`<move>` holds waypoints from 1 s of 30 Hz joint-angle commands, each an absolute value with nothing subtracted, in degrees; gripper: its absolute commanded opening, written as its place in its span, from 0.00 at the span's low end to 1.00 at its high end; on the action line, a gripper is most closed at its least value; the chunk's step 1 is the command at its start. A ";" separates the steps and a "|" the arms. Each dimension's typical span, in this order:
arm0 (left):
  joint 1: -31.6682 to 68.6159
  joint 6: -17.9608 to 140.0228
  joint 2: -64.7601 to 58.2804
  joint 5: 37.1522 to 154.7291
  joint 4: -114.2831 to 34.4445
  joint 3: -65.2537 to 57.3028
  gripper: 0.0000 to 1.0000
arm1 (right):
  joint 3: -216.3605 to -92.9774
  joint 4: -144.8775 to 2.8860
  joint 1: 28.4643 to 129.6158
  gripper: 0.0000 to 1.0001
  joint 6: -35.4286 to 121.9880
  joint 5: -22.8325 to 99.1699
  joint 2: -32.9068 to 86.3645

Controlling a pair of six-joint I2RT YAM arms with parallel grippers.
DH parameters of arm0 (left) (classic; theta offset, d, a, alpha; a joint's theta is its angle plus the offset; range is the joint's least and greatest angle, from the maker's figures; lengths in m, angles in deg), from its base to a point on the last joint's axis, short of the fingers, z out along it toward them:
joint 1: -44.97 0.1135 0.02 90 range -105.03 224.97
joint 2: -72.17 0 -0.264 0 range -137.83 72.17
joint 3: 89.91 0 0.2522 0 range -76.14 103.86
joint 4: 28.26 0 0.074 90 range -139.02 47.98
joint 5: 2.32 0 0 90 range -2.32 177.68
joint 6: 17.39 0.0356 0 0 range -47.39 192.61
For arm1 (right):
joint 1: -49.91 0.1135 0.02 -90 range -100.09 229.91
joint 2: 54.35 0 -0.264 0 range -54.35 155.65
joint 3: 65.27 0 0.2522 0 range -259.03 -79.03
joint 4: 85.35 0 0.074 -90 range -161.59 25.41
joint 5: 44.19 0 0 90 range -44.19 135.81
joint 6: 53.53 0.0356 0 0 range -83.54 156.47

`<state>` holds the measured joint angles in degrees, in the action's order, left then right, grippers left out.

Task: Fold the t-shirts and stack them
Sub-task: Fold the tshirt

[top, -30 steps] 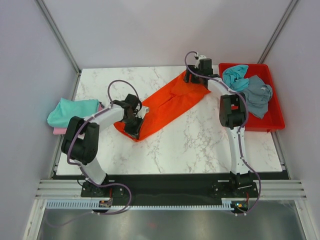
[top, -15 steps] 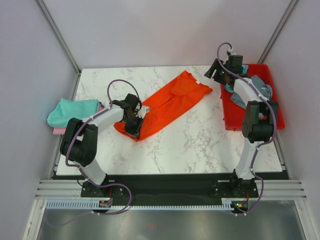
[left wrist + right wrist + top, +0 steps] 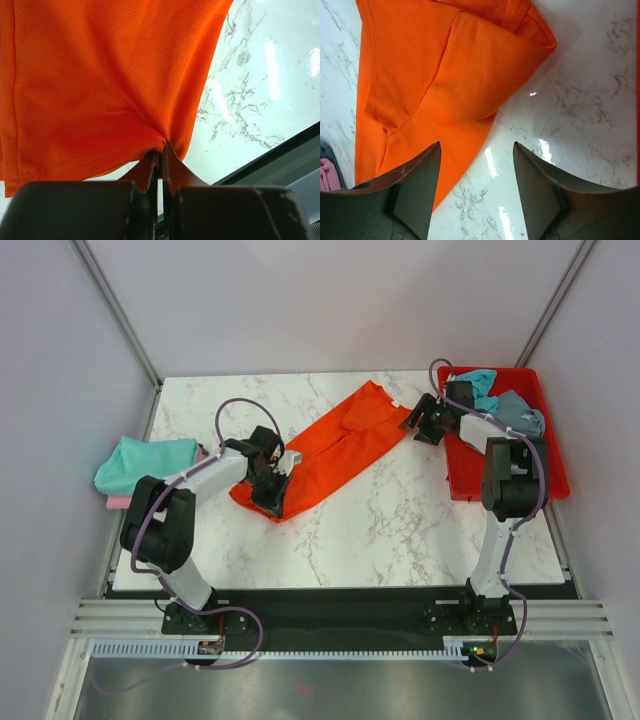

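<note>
Nearest, the left end effector (image 3: 160, 150) is clamped tight on the near hem of the bright orange mesh-cloth t-shirt (image 3: 335, 450). The shirt lies folded in a long strip slanting across the white marble-patterned worktop (image 3: 400, 520). At the left edge a folded teal t-shirt (image 3: 145, 460) sits on a pink t-shirt (image 3: 118, 502). Farther off, the right end effector (image 3: 476, 145) hangs spread wide, gripping nothing, at the orange shirt's far corner, where a small white speck (image 3: 397, 405) cannot be read. Beyond, a rigid red plastic tray (image 3: 555, 480) holds a crumpled teal t-shirt (image 3: 478, 385) and a grey-blue t-shirt (image 3: 520, 418).
</note>
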<state>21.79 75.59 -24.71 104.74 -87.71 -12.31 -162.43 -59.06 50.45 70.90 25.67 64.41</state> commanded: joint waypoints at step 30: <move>-3.62 78.15 -37.07 111.32 -89.92 2.07 0.02 | -198.47 -67.81 58.52 0.05 69.24 30.69 92.95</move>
